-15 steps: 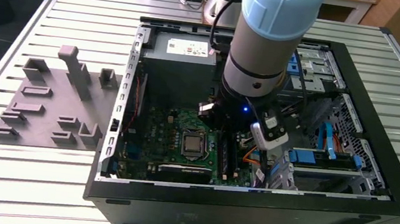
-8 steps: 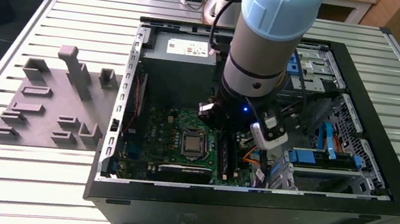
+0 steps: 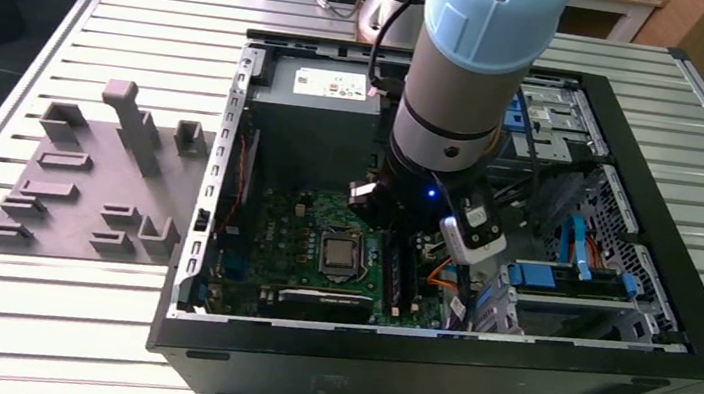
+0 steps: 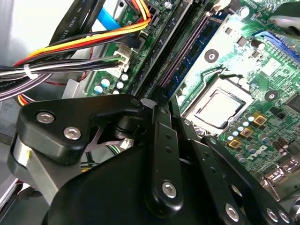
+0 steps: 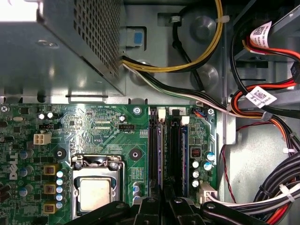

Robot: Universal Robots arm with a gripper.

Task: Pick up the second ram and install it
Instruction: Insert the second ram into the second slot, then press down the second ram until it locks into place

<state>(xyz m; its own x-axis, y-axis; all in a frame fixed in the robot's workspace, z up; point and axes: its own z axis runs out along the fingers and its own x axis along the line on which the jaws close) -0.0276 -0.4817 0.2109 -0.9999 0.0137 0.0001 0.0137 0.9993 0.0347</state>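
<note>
The arm (image 3: 447,138) reaches down into the open computer case (image 3: 659,325), over the motherboard. My gripper (image 5: 164,208) (image 4: 158,101) is at the memory slots beside the processor (image 5: 96,193). The second ram (image 5: 161,154) (image 4: 190,54) appears as a thin blue-green strip standing on edge along a long black slot. It runs straight in between my fingertips, which are shut on its near end. Whether it is pushed fully down into the slot cannot be told. A similar blue strip (image 5: 184,157) lines the neighbouring slot.
Bundles of black, yellow and orange cables (image 5: 262,108) lie close beside the slots. The power supply box (image 5: 61,47) rises at one end of the board. A grey plate of holder blocks (image 3: 92,180) lies on the slatted table (image 3: 42,320) at the exterior view's left of the case.
</note>
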